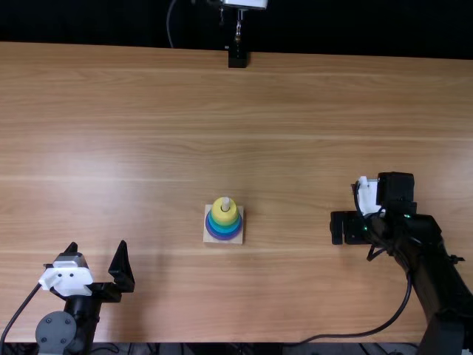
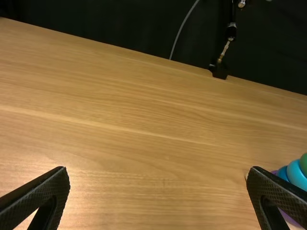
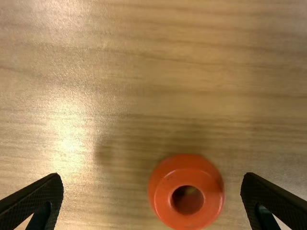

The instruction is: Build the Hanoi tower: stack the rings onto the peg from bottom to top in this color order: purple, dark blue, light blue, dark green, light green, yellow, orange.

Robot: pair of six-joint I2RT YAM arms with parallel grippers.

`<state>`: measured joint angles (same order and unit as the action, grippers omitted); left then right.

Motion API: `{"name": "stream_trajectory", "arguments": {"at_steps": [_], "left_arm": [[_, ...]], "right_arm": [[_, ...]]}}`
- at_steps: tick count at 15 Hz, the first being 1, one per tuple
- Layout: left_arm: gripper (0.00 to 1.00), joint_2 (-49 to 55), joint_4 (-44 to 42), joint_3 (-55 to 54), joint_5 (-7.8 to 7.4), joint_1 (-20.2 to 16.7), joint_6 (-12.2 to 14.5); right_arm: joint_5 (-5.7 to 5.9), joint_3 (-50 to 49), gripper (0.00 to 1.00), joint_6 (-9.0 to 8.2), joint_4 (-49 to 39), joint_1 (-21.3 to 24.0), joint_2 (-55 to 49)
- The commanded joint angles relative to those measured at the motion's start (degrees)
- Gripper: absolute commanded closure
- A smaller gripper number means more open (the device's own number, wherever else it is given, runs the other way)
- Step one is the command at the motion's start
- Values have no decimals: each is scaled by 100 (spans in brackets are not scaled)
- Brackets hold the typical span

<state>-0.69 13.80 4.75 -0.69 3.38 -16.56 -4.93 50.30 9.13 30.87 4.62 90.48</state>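
Our right jaws, released, hang near the orange ring [image 3: 186, 174], likely our last; our left jaws gape too. We must grip it, then cap the yellow ring [image 1: 222, 217].

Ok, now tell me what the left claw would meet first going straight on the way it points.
Most likely the tabletop; the ring stack stands off to the right of the left claw. How steeply it tilts down is hard to judge.
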Motion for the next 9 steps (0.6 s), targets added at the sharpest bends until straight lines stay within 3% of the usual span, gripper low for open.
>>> {"name": "stream_trajectory", "arguments": {"at_steps": [1,9], "left_arm": [[0,69,107,-317,-68,-12,21],[0,69,107,-317,-79,-12,21]], "right_arm": [[-34,190,0,5,30,-76,181],[-34,375,0,16,167,-84,480]]}}
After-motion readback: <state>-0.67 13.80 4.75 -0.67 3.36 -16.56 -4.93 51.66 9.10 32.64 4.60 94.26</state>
